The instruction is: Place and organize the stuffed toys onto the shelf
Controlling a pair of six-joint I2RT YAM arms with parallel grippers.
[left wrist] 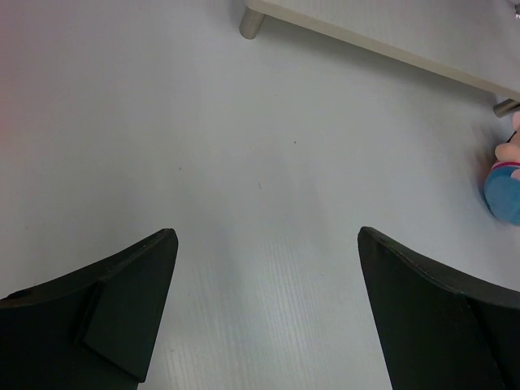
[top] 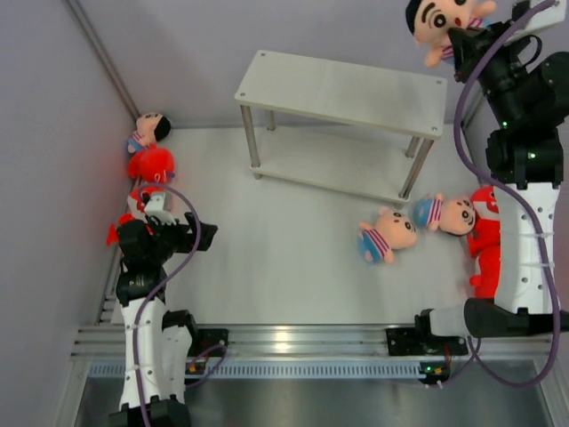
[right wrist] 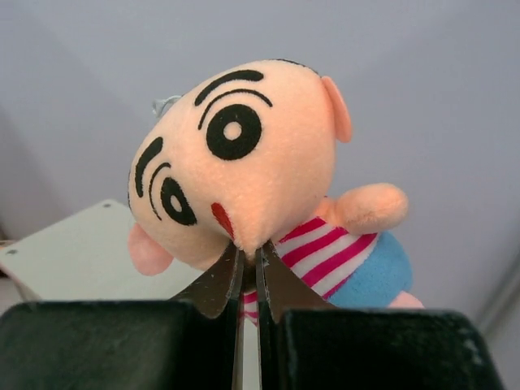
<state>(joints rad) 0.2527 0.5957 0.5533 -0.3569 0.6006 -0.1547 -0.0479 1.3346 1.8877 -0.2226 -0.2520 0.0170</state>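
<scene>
The shelf [top: 342, 89] stands at the back middle, both boards bare. My right gripper [top: 458, 40] is shut on a peach doll [top: 440, 22], pinching its cheek and holding it in the air past the shelf's right end; the right wrist view shows the doll [right wrist: 244, 162] and the closed fingers [right wrist: 272, 280]. My left gripper [top: 200, 236] is open and empty over the table at the left; its fingers [left wrist: 122, 301] are wide apart. Two dolls lie on the table, one [top: 387, 236] and another [top: 449, 213]. A red shark [top: 484, 240] lies at the right. At the left lie a doll [top: 149, 131] and red sharks [top: 151, 165].
Grey walls close in on the left and back. A metal rail [top: 284, 342] runs along the near edge by the arm bases. A shelf corner [right wrist: 73, 252] shows below the held doll. The shelf edge [left wrist: 366, 41] and a doll's blue bottom [left wrist: 504, 191] show in the left wrist view.
</scene>
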